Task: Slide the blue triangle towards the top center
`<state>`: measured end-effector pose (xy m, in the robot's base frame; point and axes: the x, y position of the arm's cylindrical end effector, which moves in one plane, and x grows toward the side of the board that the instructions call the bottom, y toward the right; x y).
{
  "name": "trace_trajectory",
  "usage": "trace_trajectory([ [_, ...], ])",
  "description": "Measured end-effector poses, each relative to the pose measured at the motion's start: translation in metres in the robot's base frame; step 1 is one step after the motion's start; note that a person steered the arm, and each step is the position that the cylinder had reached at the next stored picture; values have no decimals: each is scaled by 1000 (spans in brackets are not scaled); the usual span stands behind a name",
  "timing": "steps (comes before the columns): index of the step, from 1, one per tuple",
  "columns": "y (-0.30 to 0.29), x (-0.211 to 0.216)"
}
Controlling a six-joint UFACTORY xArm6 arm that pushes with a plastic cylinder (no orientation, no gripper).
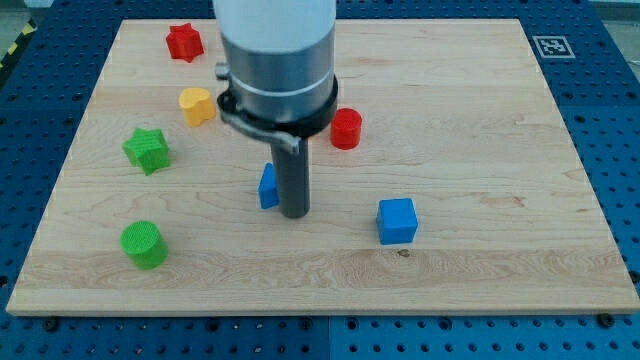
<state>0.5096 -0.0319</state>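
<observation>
The surface lies largely bare toward the view's top centre, though my arm hides part of that lane. The blue triangle sits near mid-board. My tip stands just beside its right; no fingers fitted. Red cylinder flanks the route.

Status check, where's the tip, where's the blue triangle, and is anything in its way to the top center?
My tip down on the board, right beside the blue triangle, on its right. Triangle near board center, partly hidden by the rod. Path toward the top center is hidden behind the arm; yellow block and red cylinder flank it.
</observation>
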Motion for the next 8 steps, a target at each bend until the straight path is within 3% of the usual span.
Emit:
trace_trajectory([
  [1, -2, -4],
  [3, 0, 33],
  [4, -30, 21],
  [5, -27, -3],
  [8, -32, -21],
])
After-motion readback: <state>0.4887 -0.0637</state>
